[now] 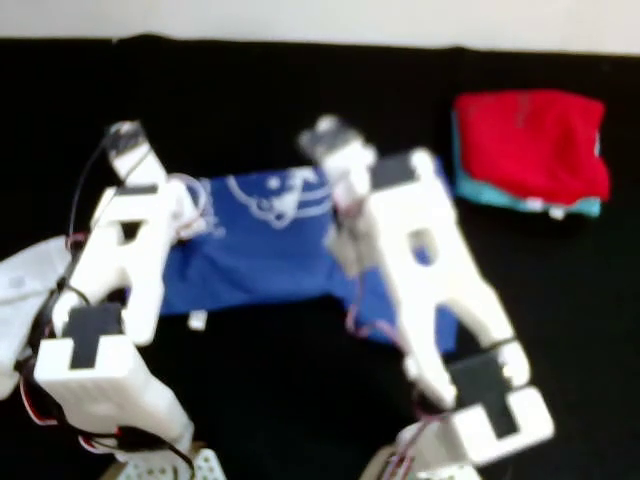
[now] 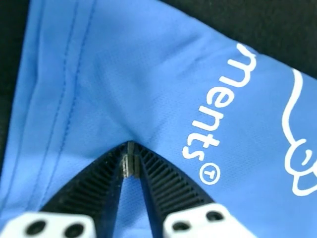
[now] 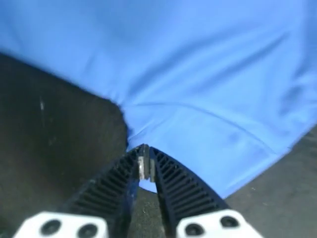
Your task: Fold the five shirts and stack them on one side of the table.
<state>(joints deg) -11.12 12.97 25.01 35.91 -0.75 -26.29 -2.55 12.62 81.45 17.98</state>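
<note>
1. Left hand is down on one blue shirt (image 1: pixel 260 250), the right in the air above it. At the far left edge, a white garment (image 1: pixel 20 290) lies bunched beside the left arm's base.
2. Left hand (image 2: pixel 130 161): clenched, its tips pinching a fold of blue shirt near the double-stitched hem, at the shirt's left end.
3. Blue shirt is spread flat across the middle of the black tabletop (image 1: pixel 270 400), white print facing up. Its near edge runs between the two arms.
4. Right hand (image 3: pixel 143 163): shut, moving in the air above the shirt's edge, where blue cloth meets bare tabletop.
5. Open room: bare tabletop in front of the shirt between the arm bases, and a strip behind it up to the far edge.
6. Far right: folded red shirt (image 1: pixel 530 140) stacked on a teal shirt (image 1: pixel 480 193), just beside the blue shirt's right end; can't tell if they touch.
</note>
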